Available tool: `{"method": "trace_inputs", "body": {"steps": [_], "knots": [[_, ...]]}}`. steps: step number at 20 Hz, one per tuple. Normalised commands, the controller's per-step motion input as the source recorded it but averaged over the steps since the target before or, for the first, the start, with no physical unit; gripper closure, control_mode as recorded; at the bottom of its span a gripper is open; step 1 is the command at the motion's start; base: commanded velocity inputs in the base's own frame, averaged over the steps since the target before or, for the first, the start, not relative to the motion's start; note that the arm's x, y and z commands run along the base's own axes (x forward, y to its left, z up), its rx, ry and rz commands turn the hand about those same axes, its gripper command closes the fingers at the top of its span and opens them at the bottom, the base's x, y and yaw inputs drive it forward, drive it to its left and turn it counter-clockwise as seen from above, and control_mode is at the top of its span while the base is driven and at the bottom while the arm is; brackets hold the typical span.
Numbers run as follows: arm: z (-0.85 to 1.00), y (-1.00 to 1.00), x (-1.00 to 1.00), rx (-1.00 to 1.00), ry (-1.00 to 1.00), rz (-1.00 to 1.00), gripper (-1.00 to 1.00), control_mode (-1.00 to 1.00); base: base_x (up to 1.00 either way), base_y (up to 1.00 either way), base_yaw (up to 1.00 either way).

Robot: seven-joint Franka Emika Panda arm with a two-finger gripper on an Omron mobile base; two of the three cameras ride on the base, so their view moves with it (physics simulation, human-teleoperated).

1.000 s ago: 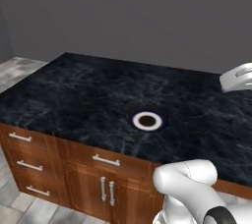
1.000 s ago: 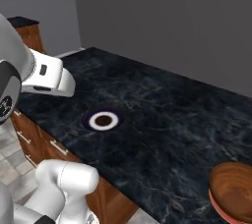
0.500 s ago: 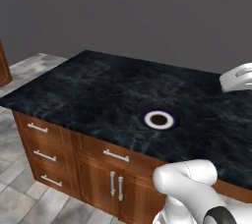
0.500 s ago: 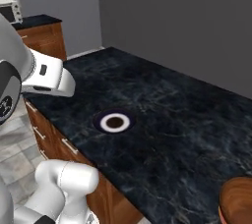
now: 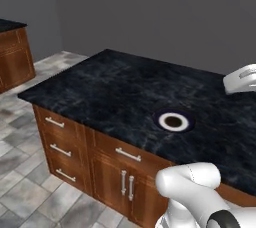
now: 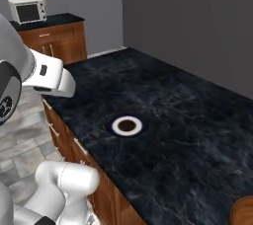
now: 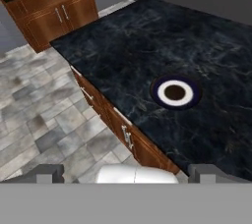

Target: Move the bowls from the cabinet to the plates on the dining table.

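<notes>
Looking down from the hand view, the gripper [image 7: 125,174] hangs with its jaws spread as wide as they go and nothing between them, out over the tiled floor [image 7: 44,120] just off the near edge of the dining table [image 7: 216,46]. Past that edge, the navy plate [image 7: 175,92] with its white ring lies flat on the black marbled top, a little way in from the drawer fronts and ahead of the gripper, off to one side of its line. It carries no bowl. In the right base view the same plate [image 6: 126,126] sits near the table's edge, and a brown wooden bowl [image 6: 243,213] pokes into the bottom corner, well apart from the plate along the table. Beyond the table's far corner, low cupboards with a microwave [image 6: 28,10] stand against the wall. My judgement: with an empty gripper, the job still needs a bowl fetched for this plate.
</notes>
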Motion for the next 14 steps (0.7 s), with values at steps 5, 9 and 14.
{"method": "trace_inputs", "body": {"steps": [5, 9, 14], "knots": [[0.0, 0.0, 0.0, 0.0, 0.0, 0.0, -1.0, 1.0, 0.0, 0.0, 0.25], [0.0, 0.0, 0.0, 0.0, 0.0, 0.0, -1.0, 1.0, 0.0, 0.0, 0.25], [0.0, 0.0, 0.0, 0.0, 0.0, 0.0, -1.0, 1.0, 0.0, 0.0, 0.25]]}}
